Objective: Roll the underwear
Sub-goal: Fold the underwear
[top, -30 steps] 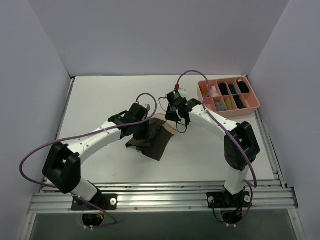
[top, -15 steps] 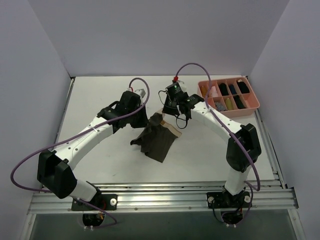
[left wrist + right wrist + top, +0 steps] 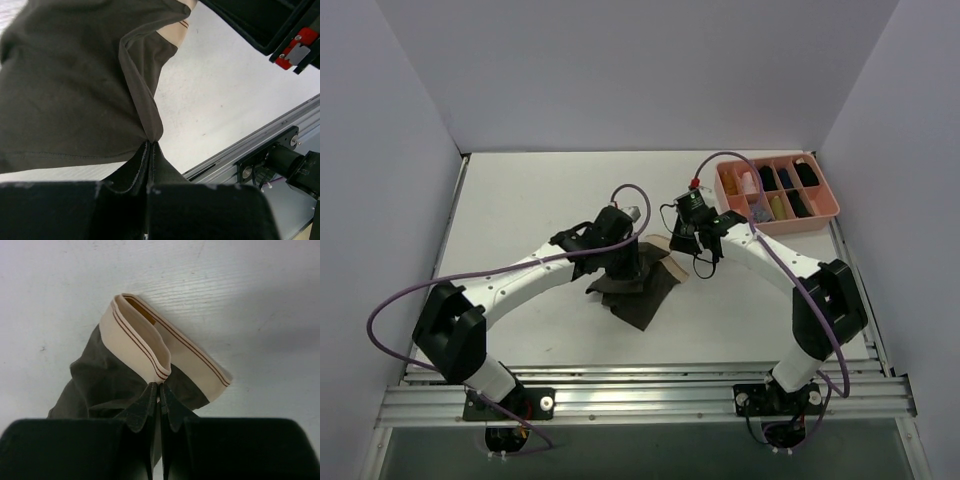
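Observation:
The underwear (image 3: 642, 290) is a dark olive-brown cloth with a beige waistband (image 3: 145, 345), held up over the table's middle. My left gripper (image 3: 623, 262) is shut on a pinch of its dark fabric (image 3: 150, 142), and the cloth (image 3: 70, 85) fans out above the fingertips in the left wrist view. My right gripper (image 3: 686, 240) is shut on the waistband's folded edge (image 3: 161, 380), with the band looping up and away from the jaws. Part of the garment is hidden under both grippers in the top view.
A pink compartment tray (image 3: 828, 212) with small rolled bundles stands at the back right, close to the right arm. The aluminium rail (image 3: 640, 395) runs along the near edge. White walls enclose the table on three sides.
Both grippers have moved to the right and down toward the table with the underwear, which half a second ago hung lifted between them and now hangs lower and more bunched.

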